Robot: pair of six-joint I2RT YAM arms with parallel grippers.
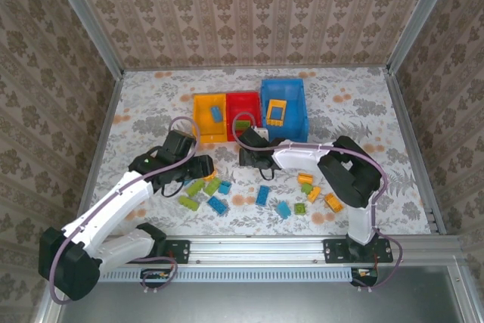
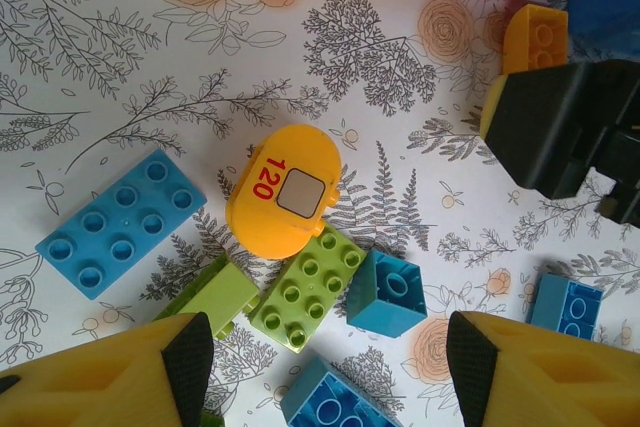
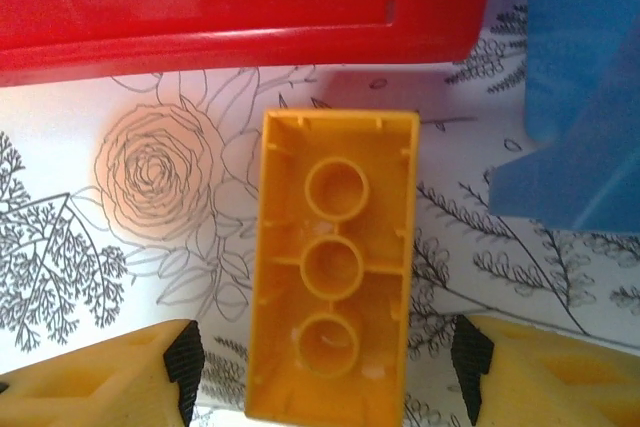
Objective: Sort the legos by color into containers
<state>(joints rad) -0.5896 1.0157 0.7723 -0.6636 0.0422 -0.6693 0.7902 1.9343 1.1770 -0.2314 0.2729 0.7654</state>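
My right gripper [image 3: 327, 362] is open astride an orange lego [image 3: 335, 267] that lies studs down on the table, with a gap at each pad. It sits just before the red container [image 3: 240, 7], next to the blue container [image 3: 580, 97]. My left gripper [image 2: 330, 367] is open above a cluster: a round orange piece marked 120 [image 2: 283, 190], a green lego [image 2: 307, 287], a teal lego [image 2: 390, 292] and a blue lego [image 2: 120, 222]. From above, the yellow container [image 1: 198, 122] holds a blue lego [image 1: 215, 113]. The blue container [image 1: 295, 92] holds an orange frame piece [image 1: 276, 113].
More legos lie scattered along the near table: green [image 1: 189, 203], blue [image 1: 263, 195] and orange [image 1: 333, 202]. The two grippers, left [image 1: 203, 170] and right [image 1: 248, 158], are close together. The right gripper's black body [image 2: 565, 127] shows at the right of the left wrist view.
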